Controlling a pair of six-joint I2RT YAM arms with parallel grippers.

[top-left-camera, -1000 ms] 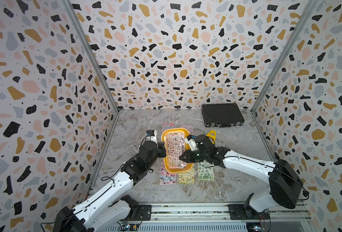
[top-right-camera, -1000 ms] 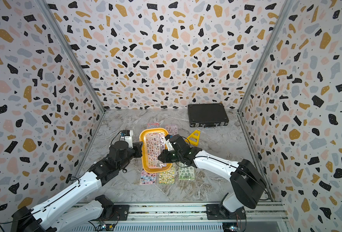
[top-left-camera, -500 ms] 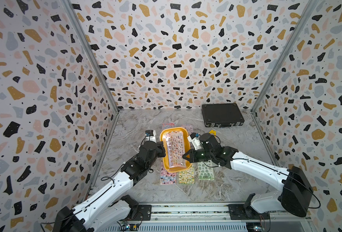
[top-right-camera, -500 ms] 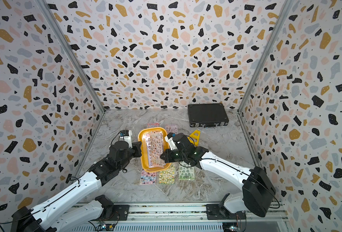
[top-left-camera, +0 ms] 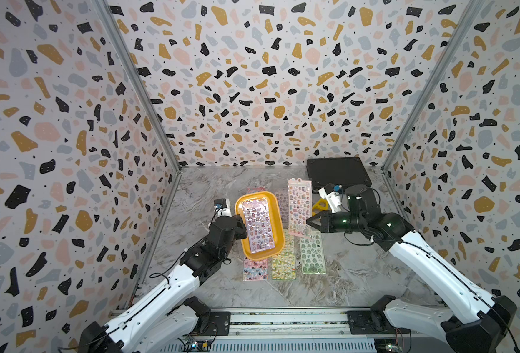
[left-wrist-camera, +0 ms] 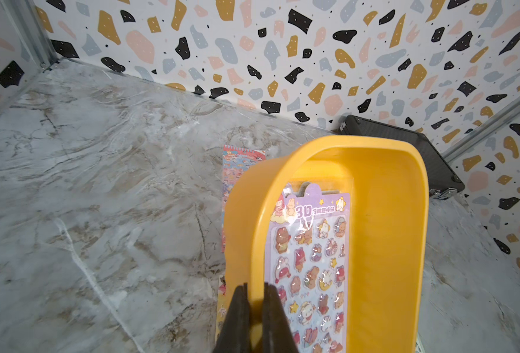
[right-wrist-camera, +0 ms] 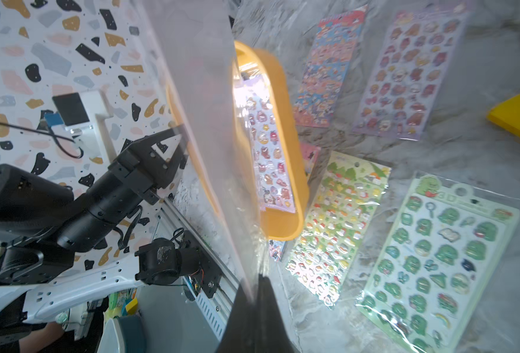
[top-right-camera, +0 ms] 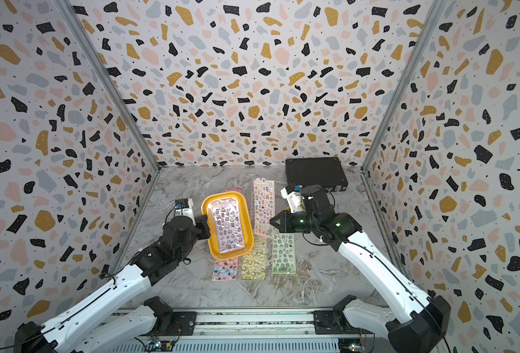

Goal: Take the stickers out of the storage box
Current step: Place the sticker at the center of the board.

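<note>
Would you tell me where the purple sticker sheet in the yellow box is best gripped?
Purple sheet: likely the long edge facing the right arm, from above; bare storage box floor lies beside it, and the left gripper clamps the opposite rim.

Bare surface (top-left-camera: 203, 189) lies open far left and along the near edge. Mid-scene the storage box (top-left-camera: 278, 215) blocks passage, left tool (top-left-camera: 242, 227) clamped on its left rim. Loose stickers (top-left-camera: 312, 253) lie near and far of it; the right tool (top-left-camera: 308, 220) pinches one sheet just right. A black case (top-left-camera: 338, 175) fills the far right.
</note>
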